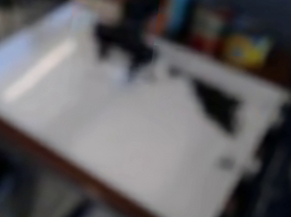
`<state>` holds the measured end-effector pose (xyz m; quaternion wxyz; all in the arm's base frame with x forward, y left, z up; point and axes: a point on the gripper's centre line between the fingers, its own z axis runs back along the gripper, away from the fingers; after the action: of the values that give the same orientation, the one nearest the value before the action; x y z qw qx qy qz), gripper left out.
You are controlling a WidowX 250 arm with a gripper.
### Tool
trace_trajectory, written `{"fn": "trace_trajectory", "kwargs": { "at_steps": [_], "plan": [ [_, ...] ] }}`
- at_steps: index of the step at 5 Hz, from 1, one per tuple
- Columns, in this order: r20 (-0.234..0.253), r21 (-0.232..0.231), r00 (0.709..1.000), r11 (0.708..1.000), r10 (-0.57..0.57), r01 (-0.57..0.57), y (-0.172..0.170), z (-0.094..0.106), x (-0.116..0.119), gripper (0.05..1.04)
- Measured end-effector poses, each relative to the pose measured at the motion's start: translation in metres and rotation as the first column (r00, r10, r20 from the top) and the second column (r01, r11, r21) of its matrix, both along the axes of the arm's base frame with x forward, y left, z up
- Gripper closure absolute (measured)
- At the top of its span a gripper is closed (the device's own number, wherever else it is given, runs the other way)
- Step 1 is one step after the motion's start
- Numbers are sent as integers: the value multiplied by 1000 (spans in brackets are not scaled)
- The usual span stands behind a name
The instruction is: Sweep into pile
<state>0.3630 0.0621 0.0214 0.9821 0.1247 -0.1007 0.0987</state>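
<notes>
place: lab or workroom, which is unclear | signs: robot arm (143,4) over white tray (146,146), blurred coloured containers (245,49) upper right

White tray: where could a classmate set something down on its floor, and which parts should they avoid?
The white tray looks bare through its middle and toward the brown front edge, left of the small dark spot. It is crowded at the back, around the tool and the dark patch.
</notes>
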Motion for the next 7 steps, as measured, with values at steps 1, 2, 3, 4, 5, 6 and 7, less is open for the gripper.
{"fn": "trace_trajectory", "kwargs": {
  "at_steps": [1,2,3,4,5,6,7],
  "plan": [
    [5,-39,998,998,-57,57,-37,3,-5,334],
    [9,-70,995,993,-98,98,-68,3,-10,334],
    [14,-81,993,990,-118,119,-83,2,-10,334],
    [14,-105,993,988,-114,115,-95,2,-12,334],
    [20,-125,994,986,-111,112,-102,5,-9,334],
    [8,-134,993,984,-117,117,-103,5,-12,334],
    [61,-172,994,979,-95,105,-90,37,-15,334]
  ]
}}
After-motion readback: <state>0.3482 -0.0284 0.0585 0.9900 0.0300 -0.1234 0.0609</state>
